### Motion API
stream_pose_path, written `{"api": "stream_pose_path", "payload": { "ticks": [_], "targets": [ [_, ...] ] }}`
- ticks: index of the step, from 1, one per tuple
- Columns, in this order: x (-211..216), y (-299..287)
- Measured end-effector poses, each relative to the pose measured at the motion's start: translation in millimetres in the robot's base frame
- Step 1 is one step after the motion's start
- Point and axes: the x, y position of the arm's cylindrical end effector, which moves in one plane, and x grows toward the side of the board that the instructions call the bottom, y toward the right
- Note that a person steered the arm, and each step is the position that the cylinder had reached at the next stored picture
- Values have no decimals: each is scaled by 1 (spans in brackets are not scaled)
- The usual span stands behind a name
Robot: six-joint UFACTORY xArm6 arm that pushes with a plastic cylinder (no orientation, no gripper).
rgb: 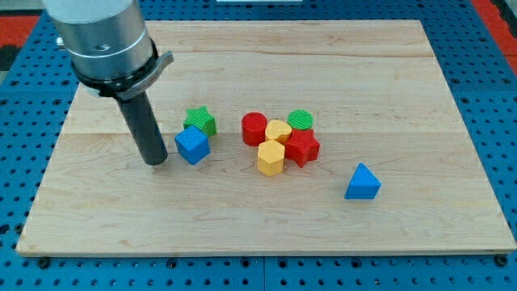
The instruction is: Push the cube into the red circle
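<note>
My tip (156,161) just left of blue cube (191,145), no jaws, holding nothing. Red cylinder (254,128) to cube's right; bare board (404,65) between them.

The arm's metal housing (101,36) runs off the view's top edge. The blue cube (192,145) covers the lower front of the green star (200,120). The yellow heart (279,131) and red star (303,147) hide the green cylinder's (300,120) base; the tabletop's (420,97) far left corner is hidden by the arm

Blue cube (192,145), red cylinder (254,128)
</note>
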Motion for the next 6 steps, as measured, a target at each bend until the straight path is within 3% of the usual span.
{"api": "stream_pose_path", "payload": {
  "ticks": [3, 5, 6],
  "targets": [
    [-9, 3],
    [-12, 72],
    [-6, 73]
  ]
}}
